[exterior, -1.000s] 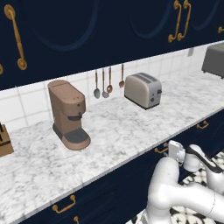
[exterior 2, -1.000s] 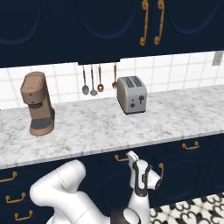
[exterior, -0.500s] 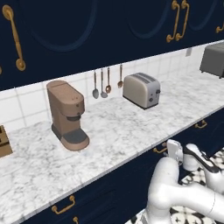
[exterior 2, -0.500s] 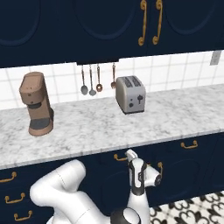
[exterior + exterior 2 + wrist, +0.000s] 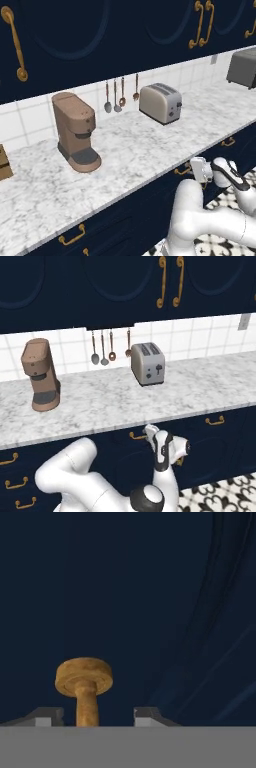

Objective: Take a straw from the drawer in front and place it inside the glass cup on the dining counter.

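The gripper (image 5: pixel 92 717) is seen close against the navy drawer (image 5: pixel 125 587) front, and in the hand view the brass handle (image 5: pixel 84 684) rises between the fingers (image 5: pixel 47 716), nearer the one at 9 o'clock. The fingers are spread apart to either side of the handle's post; whether either touches it cannot be told. In the right base view the gripper (image 5: pixel 150 431) is held just under the worktop (image 5: pixel 100 401) edge at the handle (image 5: pixel 137 435). On the worktop a brown coffee machine (image 5: pixel 75 132) is set at 9 o'clock of a silver toaster (image 5: pixel 160 102), well apart, with four utensils (image 5: pixel 121 93) hung on the tiled wall between them.
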